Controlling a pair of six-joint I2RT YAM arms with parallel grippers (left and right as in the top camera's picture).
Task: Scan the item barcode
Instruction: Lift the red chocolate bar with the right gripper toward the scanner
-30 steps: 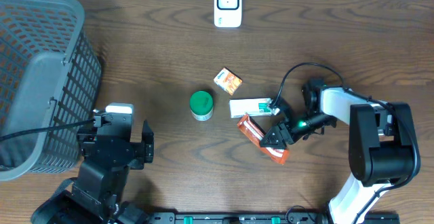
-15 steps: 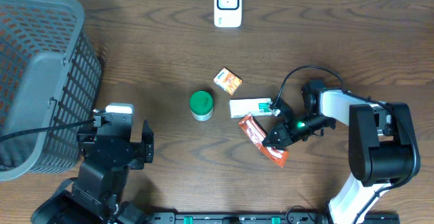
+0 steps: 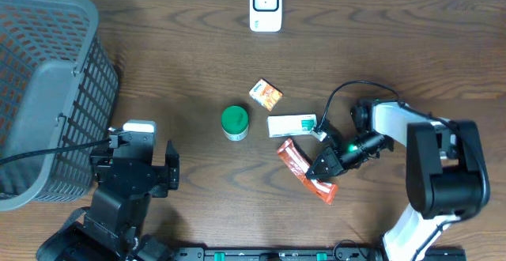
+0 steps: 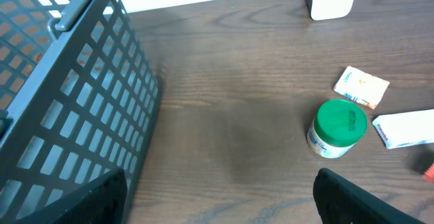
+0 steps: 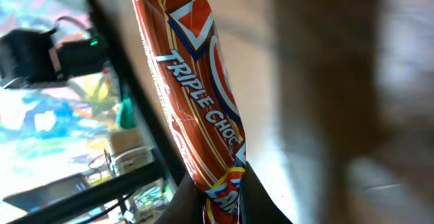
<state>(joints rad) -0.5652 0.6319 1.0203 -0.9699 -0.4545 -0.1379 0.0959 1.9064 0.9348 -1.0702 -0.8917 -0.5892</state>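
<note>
Grab step looks done: the right gripper (image 3: pixel 320 171) is pinched tight near the middle of the orange choc bar (image 3: pixel 294 156), just below the white box (image 3: pixel 292 124), so next it wants lifting and its barcode turned toward the scanner (image 3: pixel 266 5) at the table's far edge.

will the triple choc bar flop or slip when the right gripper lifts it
The triple choc bar looks slim, so probably light. The right gripper pinches it near its middle, so the free ends may sag. Its glossy wrapper could slip.
</note>
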